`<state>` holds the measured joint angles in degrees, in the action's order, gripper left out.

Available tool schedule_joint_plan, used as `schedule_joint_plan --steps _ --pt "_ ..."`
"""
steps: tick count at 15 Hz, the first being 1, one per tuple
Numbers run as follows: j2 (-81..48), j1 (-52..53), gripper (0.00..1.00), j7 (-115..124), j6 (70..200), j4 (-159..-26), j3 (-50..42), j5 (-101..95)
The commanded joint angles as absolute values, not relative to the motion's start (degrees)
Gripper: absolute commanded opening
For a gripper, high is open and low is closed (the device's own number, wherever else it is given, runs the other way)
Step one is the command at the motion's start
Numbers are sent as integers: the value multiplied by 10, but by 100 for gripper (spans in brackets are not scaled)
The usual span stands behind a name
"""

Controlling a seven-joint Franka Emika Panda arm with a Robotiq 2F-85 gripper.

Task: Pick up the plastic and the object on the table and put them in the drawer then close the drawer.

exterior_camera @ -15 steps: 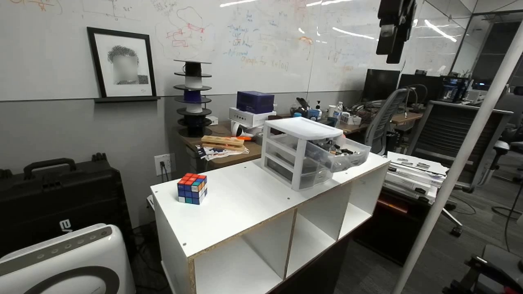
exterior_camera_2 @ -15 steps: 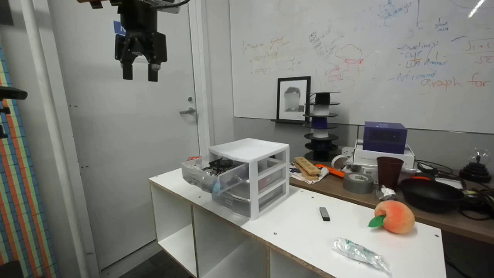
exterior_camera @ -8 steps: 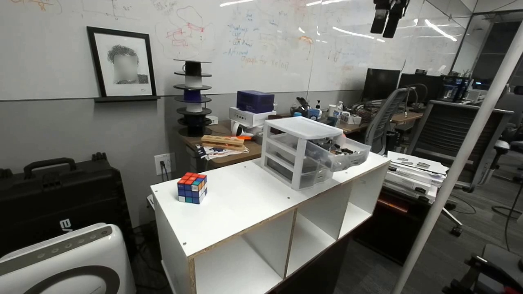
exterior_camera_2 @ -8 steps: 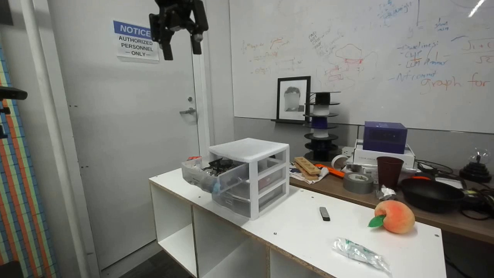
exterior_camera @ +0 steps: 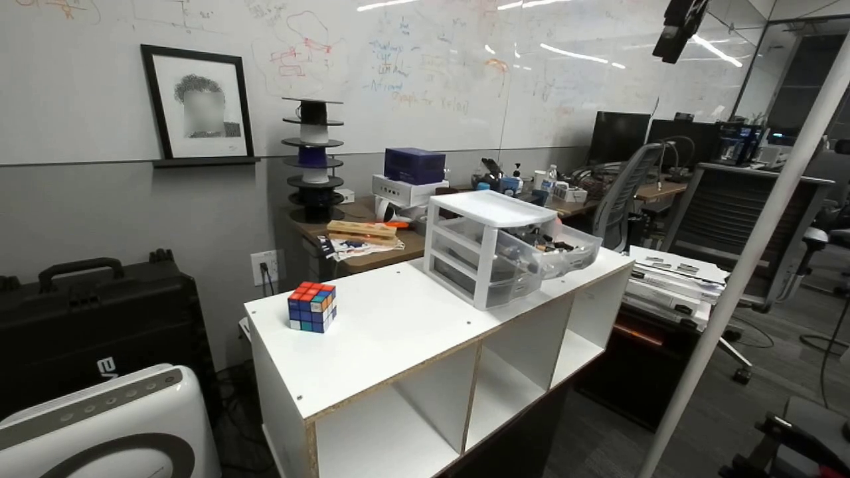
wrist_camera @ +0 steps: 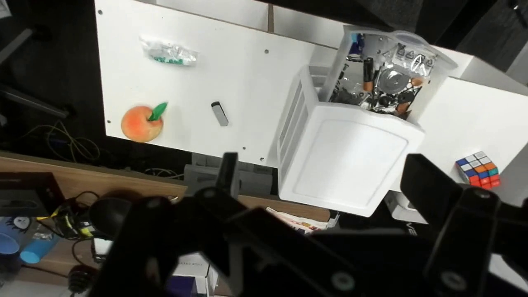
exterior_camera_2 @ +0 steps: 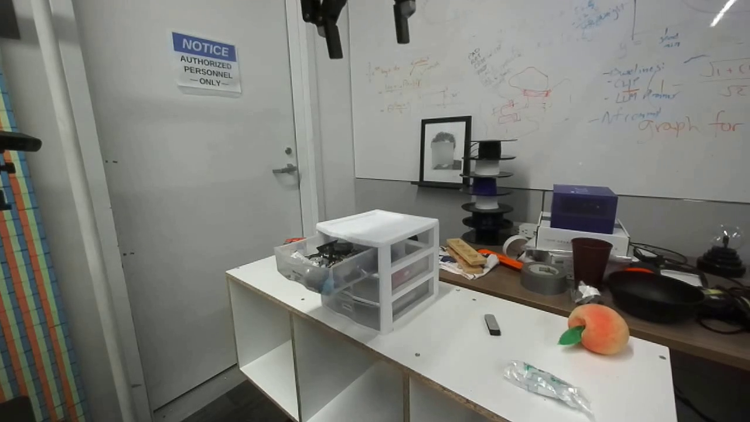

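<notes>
The plastic wrapper [wrist_camera: 170,53] lies on the white tabletop [exterior_camera_2: 445,346], clear with green print; its long axis runs roughly along the tabletop's long sides, the tapered end pointing away from the chest [exterior_camera_2: 378,225] and the fuller end toward it; it sits nearer the front edge, above the open compartments [exterior_camera_2: 328,346], than the back edge; bare white surface surrounds it, with a wide stretch between wrapper and chest; the peach [exterior_camera_2: 600,330] lies apart from it, close to the back edge and near the corner.

The grey stick [wrist_camera: 220,114] lies crosswise, its long axis slanting across the tabletop's width, black end toward the front edge, grey end toward the back; it is between the peach and the chest, apart from both, with open room all round.

The top drawer [exterior_camera_2: 302,271] stands pulled out toward the front edge and holds a jumble of small items [wrist_camera: 394,80]; whether its face passes that edge cannot be told; the cube [exterior_camera: 312,307] rests on the chest's other side, near the opposite short end.

The claw [exterior_camera_2: 368,47] hangs high above the tabletop, spread wide; in an exterior view its upper part is cut off.
</notes>
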<state>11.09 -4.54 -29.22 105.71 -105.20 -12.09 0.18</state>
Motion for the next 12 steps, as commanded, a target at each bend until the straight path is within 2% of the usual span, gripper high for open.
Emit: schedule_joint_plan --steps 1,3,4,12 --pt "49 -65 100 -419 1067 -1017 -165 63" --pt "3 -80 100 -449 1061 -1001 -174 88" --pt "55 -84 100 -418 1062 -1042 -158 63" --pt "45 -91 100 -423 1062 -1041 -154 65"
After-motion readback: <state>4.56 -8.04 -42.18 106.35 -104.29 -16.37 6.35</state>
